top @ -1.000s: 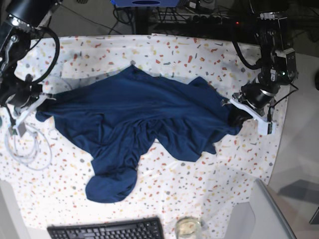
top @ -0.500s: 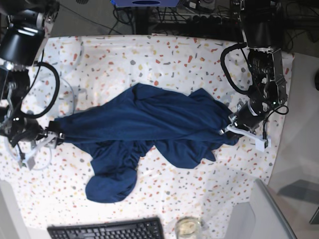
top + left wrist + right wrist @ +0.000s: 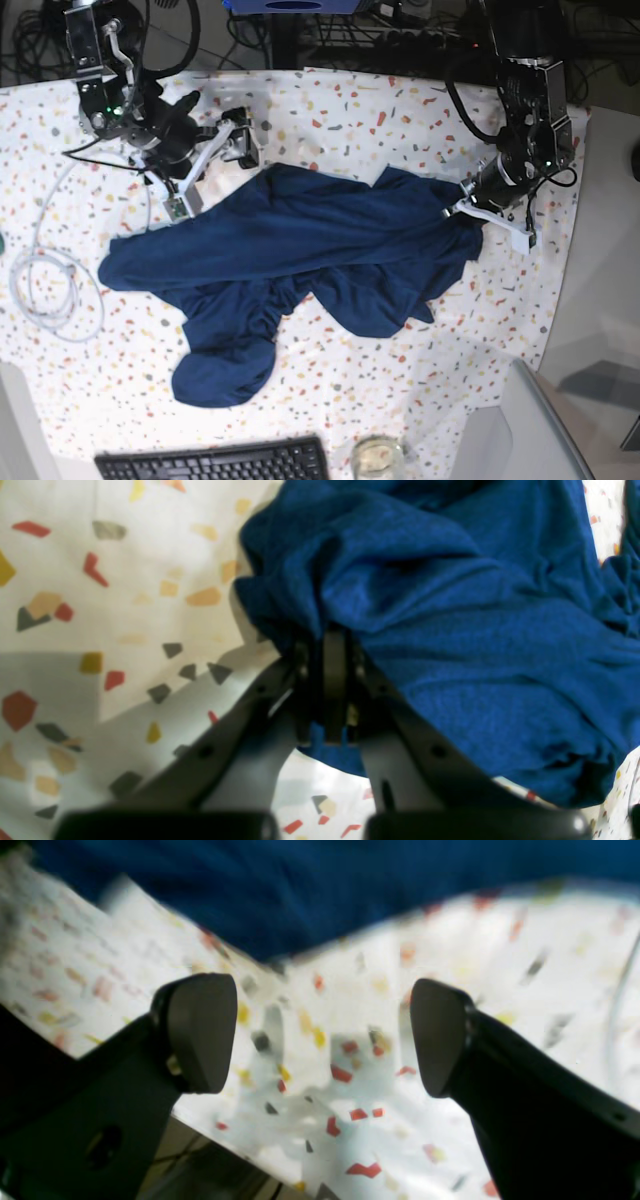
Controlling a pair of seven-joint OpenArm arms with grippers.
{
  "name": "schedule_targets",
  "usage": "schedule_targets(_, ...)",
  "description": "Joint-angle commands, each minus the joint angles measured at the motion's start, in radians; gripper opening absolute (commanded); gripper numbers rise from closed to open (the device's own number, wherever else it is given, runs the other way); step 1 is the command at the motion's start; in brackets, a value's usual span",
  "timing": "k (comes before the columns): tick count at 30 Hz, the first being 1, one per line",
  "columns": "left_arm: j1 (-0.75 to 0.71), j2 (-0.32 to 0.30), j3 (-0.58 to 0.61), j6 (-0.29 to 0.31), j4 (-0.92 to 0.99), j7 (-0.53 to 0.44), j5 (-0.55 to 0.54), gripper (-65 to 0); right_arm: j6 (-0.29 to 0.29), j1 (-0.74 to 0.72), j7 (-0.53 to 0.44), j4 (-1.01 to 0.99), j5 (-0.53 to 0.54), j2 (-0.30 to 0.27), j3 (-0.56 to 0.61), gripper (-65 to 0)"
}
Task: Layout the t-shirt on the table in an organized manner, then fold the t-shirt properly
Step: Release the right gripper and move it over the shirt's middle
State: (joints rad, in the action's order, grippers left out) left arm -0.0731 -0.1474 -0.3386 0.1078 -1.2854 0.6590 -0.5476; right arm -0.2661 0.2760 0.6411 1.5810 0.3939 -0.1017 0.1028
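Observation:
The dark navy t-shirt (image 3: pixel 290 260) lies crumpled across the middle of the speckled table (image 3: pixel 330 110), bunched into a long band with a lump hanging toward the front. On the right side of the base view, my left gripper (image 3: pixel 466 214) is shut on the shirt's right end. The left wrist view shows that gripper (image 3: pixel 330 640) pinched on a fold of the t-shirt (image 3: pixel 450 605) just above the table (image 3: pixel 125 580). My right gripper (image 3: pixel 212 172) is open and empty over the back left, beside the shirt's upper edge. In its own view the right gripper (image 3: pixel 317 1032) is spread wide over the table (image 3: pixel 500 965), the t-shirt (image 3: pixel 300 890) beyond it.
A coiled white cable (image 3: pixel 50 290) lies at the table's left edge. At the front edge are a black keyboard (image 3: pixel 215 462) and a small glass (image 3: pixel 377 455). A grey panel (image 3: pixel 520 420) stands at the front right. The table edge (image 3: pixel 210 1135) shows under the right gripper.
The right gripper opened, let go of the shirt's left end and swung from the left edge to the back left. The freed end now lies on the table. The left gripper keeps its hold.

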Motion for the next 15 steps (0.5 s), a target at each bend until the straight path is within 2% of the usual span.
schedule_targets(1,0.002,-0.011,-0.003,0.007,-0.020,-0.015,-0.007,-65.0,-0.005,-0.028,-0.040,-0.009,0.020,0.000,0.010,-14.4)
schedule_targets(8,-0.009,-0.011,0.002,0.007,-0.023,-0.015,-0.007,-65.0,0.006,-0.045,-0.114,-0.086,0.020,0.001,0.108,-14.4)
schedule_targets(12,-0.011,-0.011,0.003,0.007,-0.023,-0.015,-0.007,-65.0,0.118,-0.087,-0.180,-0.175,0.020,0.001,0.196,-14.4)
schedule_targets(15,-0.012,-0.011,0.002,0.007,-0.023,-0.014,-0.007,-65.0,0.127,-0.119,-0.229,-0.241,0.021,0.001,0.226,-14.4)
